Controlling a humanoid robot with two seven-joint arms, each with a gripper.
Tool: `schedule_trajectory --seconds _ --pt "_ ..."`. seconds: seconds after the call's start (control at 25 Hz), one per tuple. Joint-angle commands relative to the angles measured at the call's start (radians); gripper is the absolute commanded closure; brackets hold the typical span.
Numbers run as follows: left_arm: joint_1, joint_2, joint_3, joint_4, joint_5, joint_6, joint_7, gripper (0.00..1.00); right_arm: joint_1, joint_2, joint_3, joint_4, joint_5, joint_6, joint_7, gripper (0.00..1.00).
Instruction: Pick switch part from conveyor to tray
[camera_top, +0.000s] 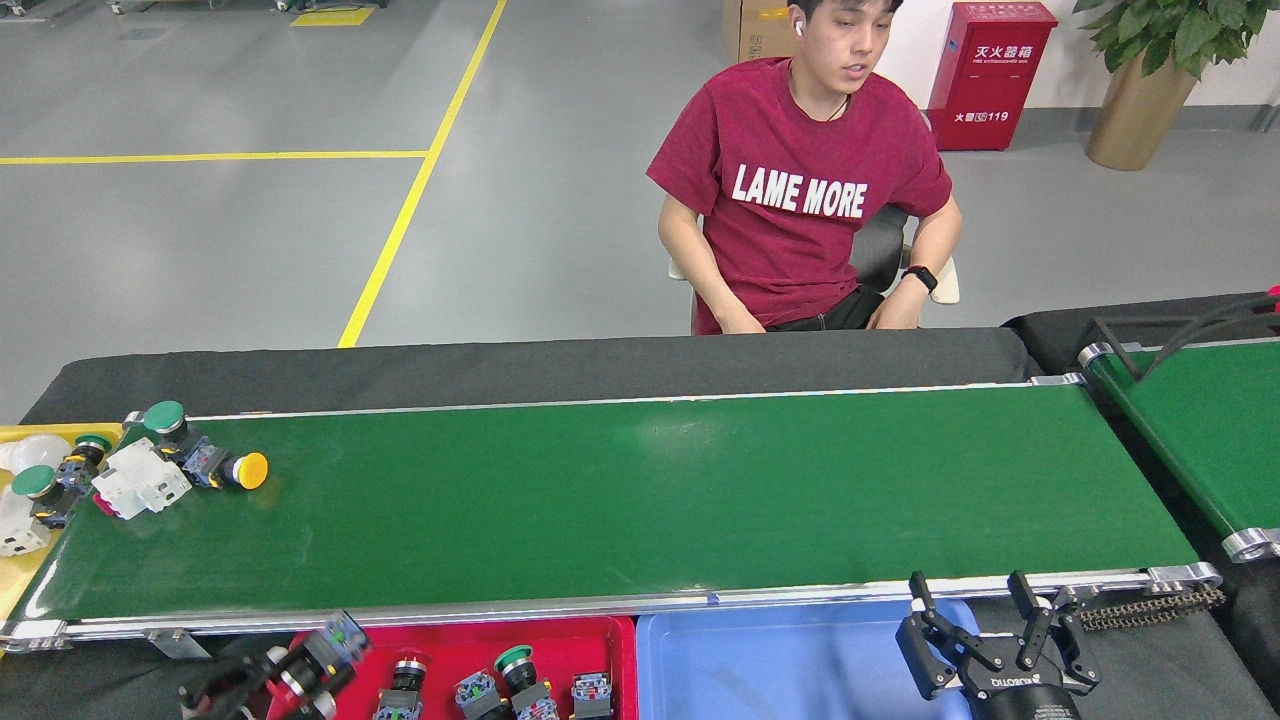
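tray before conveyor, left end

left gripper: low, jaws gripping | right gripper: level, jaws apart, empty

Trays: one red, one blue, one yellow. Belts: two, long and right. One person.

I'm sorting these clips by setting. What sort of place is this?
Most likely a factory or workshop floor set up as a sorting station: a long green conveyor carries push-button switch parts, sorting trays, red and blue, sit along its near edge, and yellow lane lines mark the grey floor.
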Motion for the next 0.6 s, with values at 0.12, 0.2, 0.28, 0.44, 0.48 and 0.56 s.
schedule_trajectory --seconds 0.12,0.2,0.28,0.44,0.48,0.56 --pt "0.004 -0.023 0.032 -0.031 0.006 -0.004 -0.058 0.00 -0.004 -0.001 -0.004 -0.017 0.001 0.001 -0.006 0.03" --pt "0.005 -0.046 0.092 -0.030 0.010 -0.004 -0.058 0.00 -0.004 -0.002 -0.004 -0.019 0.001 0.001 -0.007 0.03" --pt "0.004 -0.091 0.193 -0.025 0.003 0.090 -0.062 0.00 -0.004 -0.004 -0.004 -0.025 0.001 0.001 -0.010 0.03" --pt "0.002 -0.103 0.285 0.019 0.006 0.269 -0.064 0.00 -0.004 -0.004 -0.004 -0.025 0.000 -0.002 -0.015 0.03" --pt "0.007 -0.102 0.293 0.025 0.006 0.269 -0.064 0.00 -0.004 -0.004 -0.004 -0.025 0.000 -0.002 -0.023 0.03" --pt "0.009 -0.105 0.293 0.027 0.006 0.271 -0.064 0.00 -0.004 -0.004 -0.006 -0.025 0.001 -0.001 -0.039 0.02"
